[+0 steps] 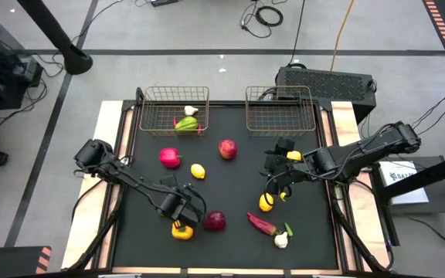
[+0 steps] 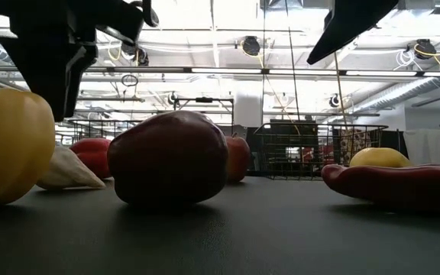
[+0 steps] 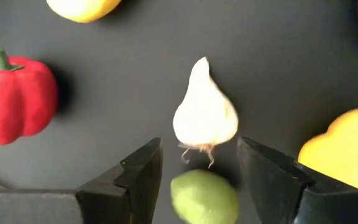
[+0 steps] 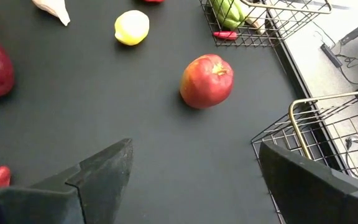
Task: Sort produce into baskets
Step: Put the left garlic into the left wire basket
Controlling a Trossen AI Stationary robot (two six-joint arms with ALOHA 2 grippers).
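Because the left gripper (image 3: 197, 180) hangs wide open and holding nothing right over a tight cluster at about seven o'clock on the bench (image 1: 230, 193), the likeliest slip is a crowded grasp: in the left wrist view a white garlic (image 3: 204, 116) sits just ahead of its fingertips with a green lime (image 3: 204, 196) between the jaws and a yellow pepper (image 3: 344, 149) just beside one finger, so closing could pinch two pieces or knock the garlic or pepper aside. Round toys such as the lime may also squirt out of a grip that lands off centre. The right gripper (image 4: 194, 171), near three o'clock, is likewise spread wide and empty, with a red apple (image 4: 207, 81) ahead of it and the right basket (image 1: 280, 110) close by; a careless reach could clip that wire rim. Most produce is still loose on the bench, while the left basket (image 1: 173, 108), at eleven o'clock, already holds a green pepper (image 1: 185, 123), a garlic bulb and a red chilli. A white label beside the right arm's base carries writing too small to read; no brand is legible elsewhere.
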